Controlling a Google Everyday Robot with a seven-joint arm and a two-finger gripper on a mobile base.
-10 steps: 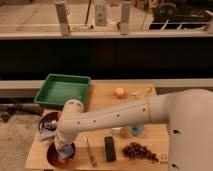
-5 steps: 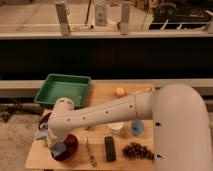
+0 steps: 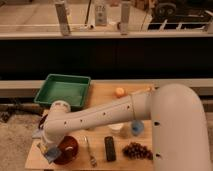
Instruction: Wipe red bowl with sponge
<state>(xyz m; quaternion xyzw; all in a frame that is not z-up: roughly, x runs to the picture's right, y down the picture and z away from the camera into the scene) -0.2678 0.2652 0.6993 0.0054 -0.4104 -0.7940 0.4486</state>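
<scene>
Gripper (image 3: 48,150) low at the table's (image 3: 106,94) front-left corner, fingers clamped on the sponge (image 3: 52,154). Red bowl (image 3: 69,149) sits just beside it, to the right in view. My wipe must travel rightward, into the bowl.

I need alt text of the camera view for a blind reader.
The white arm's gripper and the sponge are at the red bowl's left edge, near the table's front-left corner. A green tray lies behind, a black remote to the right.
</scene>
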